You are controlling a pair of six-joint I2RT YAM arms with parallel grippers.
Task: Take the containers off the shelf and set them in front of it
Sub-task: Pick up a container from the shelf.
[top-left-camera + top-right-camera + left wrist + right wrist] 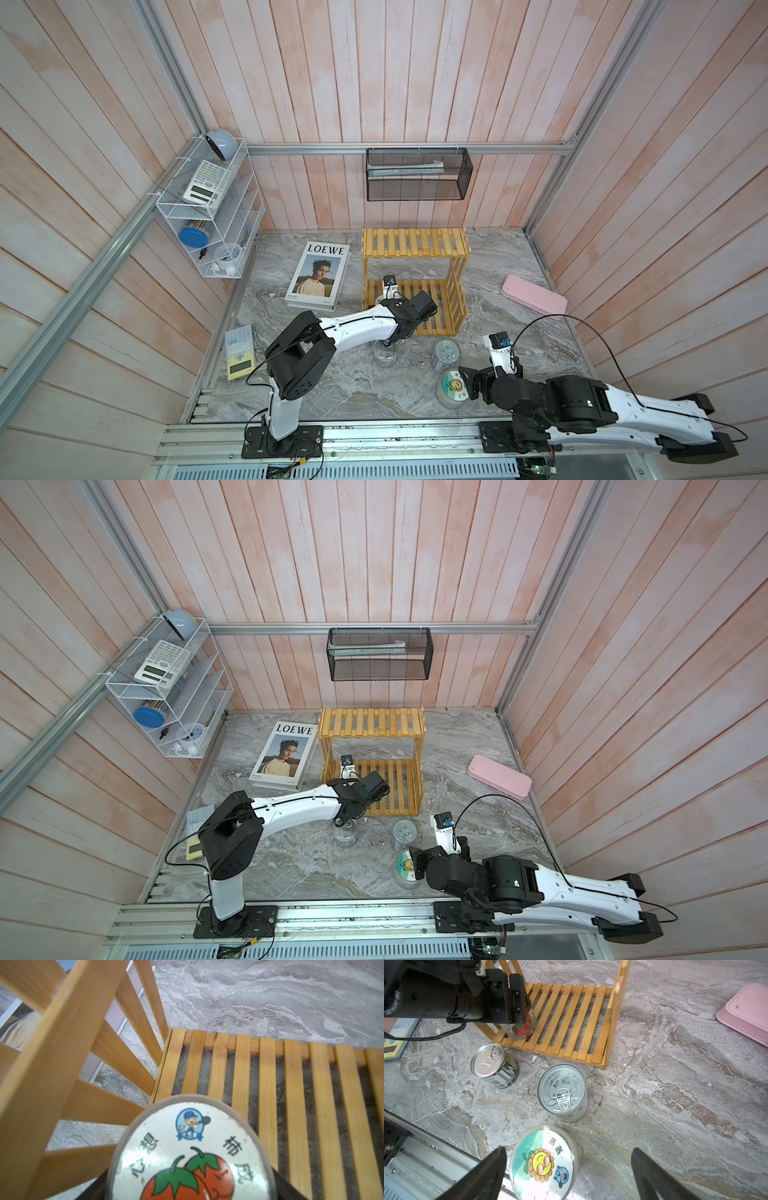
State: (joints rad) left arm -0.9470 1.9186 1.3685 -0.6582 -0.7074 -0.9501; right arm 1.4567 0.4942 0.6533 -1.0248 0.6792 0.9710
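One jar (191, 1157), apparently within left hand (522, 1016)

The shelf (577, 1020) is matt wooden slats; the cans (562, 1089) have shiny metal tops; the table (675, 1105) looks like smooth marble.

White arm shells (357, 328) — bulky black joints (299, 365).

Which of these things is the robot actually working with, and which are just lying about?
For the job: shelf, tomato jar, sunflower jar, small tin can, large tin can.
Just lying about: magazine, pink tray, yellow calculator, white wire rack, black mesh basket.
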